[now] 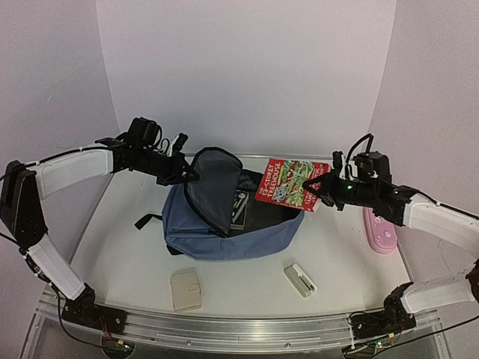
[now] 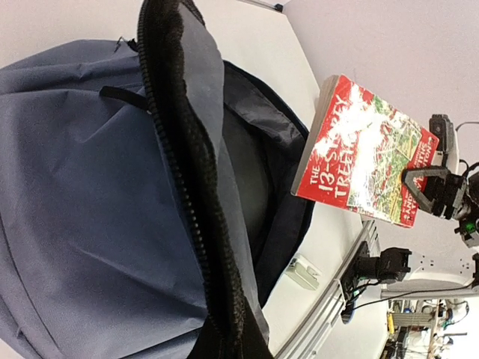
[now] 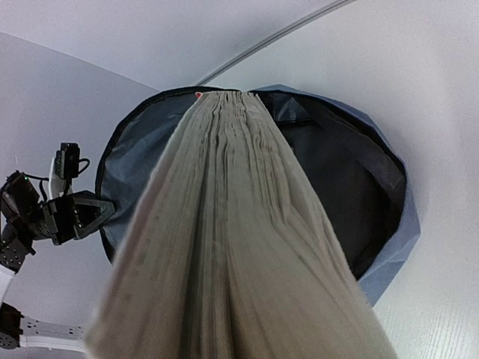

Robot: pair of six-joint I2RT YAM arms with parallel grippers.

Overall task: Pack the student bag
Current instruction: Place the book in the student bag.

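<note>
Right wrist view: book point(image 3: 239, 247) fills the frame, cut off at the bottom, masking right gripper point(image 1: 320, 193). Left wrist view: bag point(image 2: 75, 187) cut off left and below. Inside bag, dark item point(image 1: 239, 207) unidentifiable.

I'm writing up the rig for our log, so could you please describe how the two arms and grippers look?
The left arm and right arm share white shell links, black joints and black bases. The left gripper and right gripper are black and angular. Thin black cables run along the links and loop above the right wrist.
</note>
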